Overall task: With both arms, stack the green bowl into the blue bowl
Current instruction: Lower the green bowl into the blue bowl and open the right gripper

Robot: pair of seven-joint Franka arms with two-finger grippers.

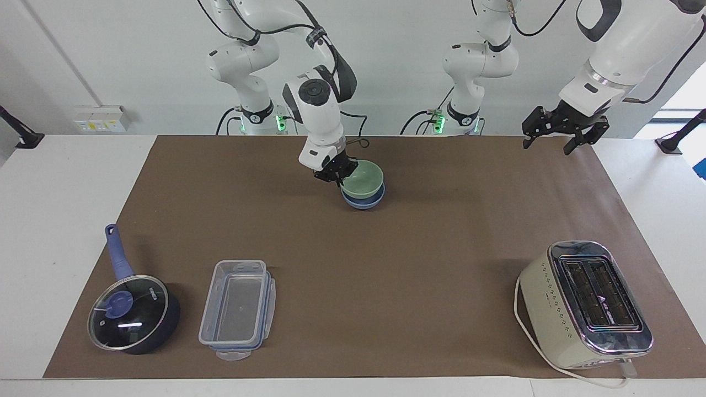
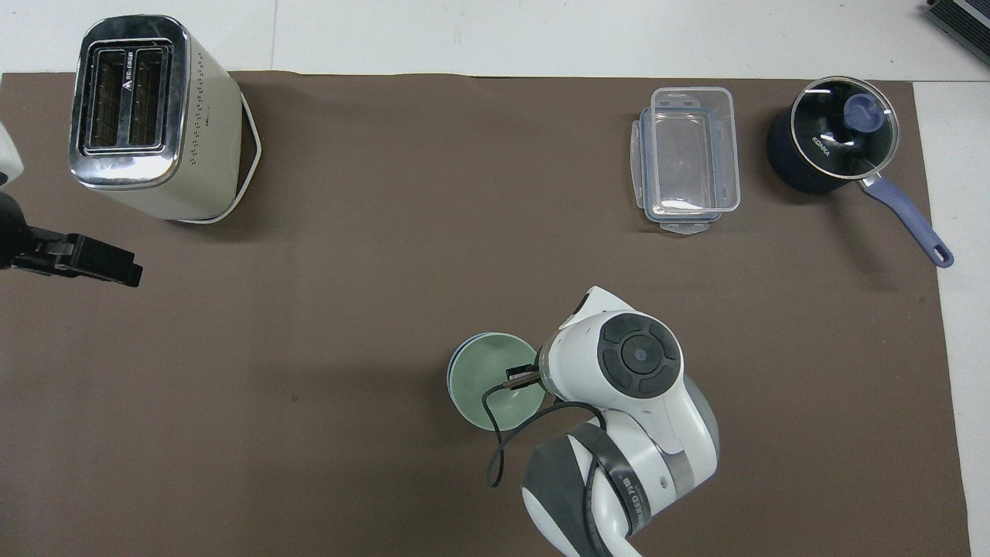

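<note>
Near the robots' edge of the brown mat [image 1: 419,259], about midway between the two arm bases, I see the green bowl [image 1: 364,178] sitting down inside the blue bowl [image 1: 364,200], with only a band of blue showing under it and a thin blue crescent beside it from overhead. My right gripper [image 1: 335,175] is clamped on the green bowl's rim at the side toward the right arm's end, fingers pinched together on it. I cannot tell whether the green bowl is fully seated or held just off the blue one.

My left gripper [image 1: 557,135] hangs in the air over the mat's corner at the left arm's end, fingers spread apart with nothing between them; that arm waits.

Farther from the robots, the clear plastic container [image 1: 237,309] lies with its clear lid on, and I see nothing in it. Beside it, toward the right arm's end, the dark-blue saucepan [image 1: 135,314] has its glass lid on. The toaster [image 1: 587,303] stands at the left arm's end, both slots dark.
</note>
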